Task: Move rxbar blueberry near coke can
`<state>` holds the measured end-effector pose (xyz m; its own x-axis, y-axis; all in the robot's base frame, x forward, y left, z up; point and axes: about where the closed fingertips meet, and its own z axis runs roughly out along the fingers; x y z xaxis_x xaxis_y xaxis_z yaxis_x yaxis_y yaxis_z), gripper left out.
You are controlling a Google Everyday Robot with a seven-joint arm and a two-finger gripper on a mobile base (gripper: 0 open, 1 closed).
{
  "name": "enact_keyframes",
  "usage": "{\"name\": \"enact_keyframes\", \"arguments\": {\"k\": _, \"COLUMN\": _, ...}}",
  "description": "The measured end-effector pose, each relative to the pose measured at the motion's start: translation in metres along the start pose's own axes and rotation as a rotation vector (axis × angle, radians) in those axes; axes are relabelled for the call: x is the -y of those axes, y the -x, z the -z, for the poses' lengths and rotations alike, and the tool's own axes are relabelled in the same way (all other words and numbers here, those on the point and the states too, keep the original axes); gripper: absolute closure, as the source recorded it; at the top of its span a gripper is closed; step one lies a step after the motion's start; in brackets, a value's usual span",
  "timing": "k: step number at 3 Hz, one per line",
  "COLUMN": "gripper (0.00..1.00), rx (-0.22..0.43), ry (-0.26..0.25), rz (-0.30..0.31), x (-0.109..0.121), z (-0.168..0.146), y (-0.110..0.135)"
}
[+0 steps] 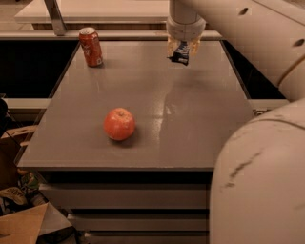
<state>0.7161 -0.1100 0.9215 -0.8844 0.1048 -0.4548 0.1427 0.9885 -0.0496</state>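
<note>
The coke can (91, 46) stands upright at the far left corner of the grey table (190, 124). My gripper (181, 51) hangs above the far middle of the table, shut on the rxbar blueberry (180, 54), a dark navy bar with pale lettering held between the fingers, lifted off the surface. The bar is well to the right of the can, about half the table's width away.
A red apple (119, 124) sits on the table's near left part. My white arm (257, 52) fills the right side and lower right of the view. Boxes and clutter (19, 209) lie on the floor at the lower left. A pale counter (105, 9) runs behind the table.
</note>
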Motion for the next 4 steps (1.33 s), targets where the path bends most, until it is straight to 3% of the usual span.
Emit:
{"name": "enact_keyframes", "arguments": {"k": 2, "gripper": 1.0, "rx": 0.03, "ry": 0.101, "rz": 0.05, "x": -0.075, "z": -0.007, "y": 0.022}}
{"name": "enact_keyframes", "arguments": {"k": 4, "gripper": 1.0, "rx": 0.031, "ry": 0.21, "rz": 0.172, "x": -0.127, "z": -0.023, "y": 0.025}}
